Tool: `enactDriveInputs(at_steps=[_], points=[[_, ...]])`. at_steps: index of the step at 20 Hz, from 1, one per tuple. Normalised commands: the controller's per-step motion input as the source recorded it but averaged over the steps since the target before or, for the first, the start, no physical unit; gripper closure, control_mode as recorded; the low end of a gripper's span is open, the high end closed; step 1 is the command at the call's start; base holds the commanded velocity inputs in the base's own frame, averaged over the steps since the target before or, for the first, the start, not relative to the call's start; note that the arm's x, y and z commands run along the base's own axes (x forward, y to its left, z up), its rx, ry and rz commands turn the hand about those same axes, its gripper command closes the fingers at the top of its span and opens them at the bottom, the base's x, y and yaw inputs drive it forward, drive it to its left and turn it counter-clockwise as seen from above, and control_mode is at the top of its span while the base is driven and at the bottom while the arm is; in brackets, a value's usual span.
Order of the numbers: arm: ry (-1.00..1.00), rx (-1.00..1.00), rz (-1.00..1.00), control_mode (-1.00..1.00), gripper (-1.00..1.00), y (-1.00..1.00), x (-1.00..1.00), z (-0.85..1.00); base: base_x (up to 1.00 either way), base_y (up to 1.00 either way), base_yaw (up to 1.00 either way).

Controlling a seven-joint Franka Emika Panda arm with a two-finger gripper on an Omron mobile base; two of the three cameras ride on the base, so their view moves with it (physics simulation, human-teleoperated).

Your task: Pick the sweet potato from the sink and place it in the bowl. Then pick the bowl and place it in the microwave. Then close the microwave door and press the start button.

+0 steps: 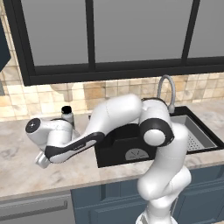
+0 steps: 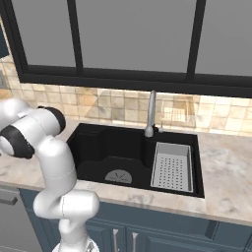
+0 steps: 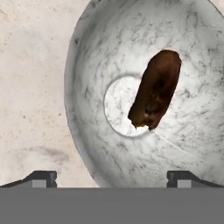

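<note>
The sweet potato lies inside the bowl, resting across its flat bottom and up one inner wall, on the marbled counter left of the sink. The gripper hangs directly over the bowl with its jaws released wide, grasping nothing. A black-capped bottle stands near the counter's back edge.

Polished grey-white marbled stone on the bowl, smooth inside, and a rough, matt reddish-brown skin on the sweet potato lying in it. The counter reads as pale veined stone with a soft sheen. The sink is matt black; its faucet is brushed metal.
</note>
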Motion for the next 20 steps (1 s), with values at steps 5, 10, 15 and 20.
enactDriveInputs(at_steps=[5, 10, 15, 20], points=[[0.0, -0.05, 0.05, -1.0, -1.0, 0.0, 0.24, -0.06, 0.0, 0.0, 0.0], [0.0, -0.06, 0.07, -1.0, -1.0, 0.0, 0.08, -0.18, 0.0, 0.0, 0.0], [0.0, -0.05, 0.07, -1.0, -1.0, 0.0, 0.0, -0.22, 0.0, 0.0, 0.0], [0.0, -0.03, 0.06, -1.0, 1.0, 0.0, 0.02, -0.13, 0.0, 0.0, 0.0]])
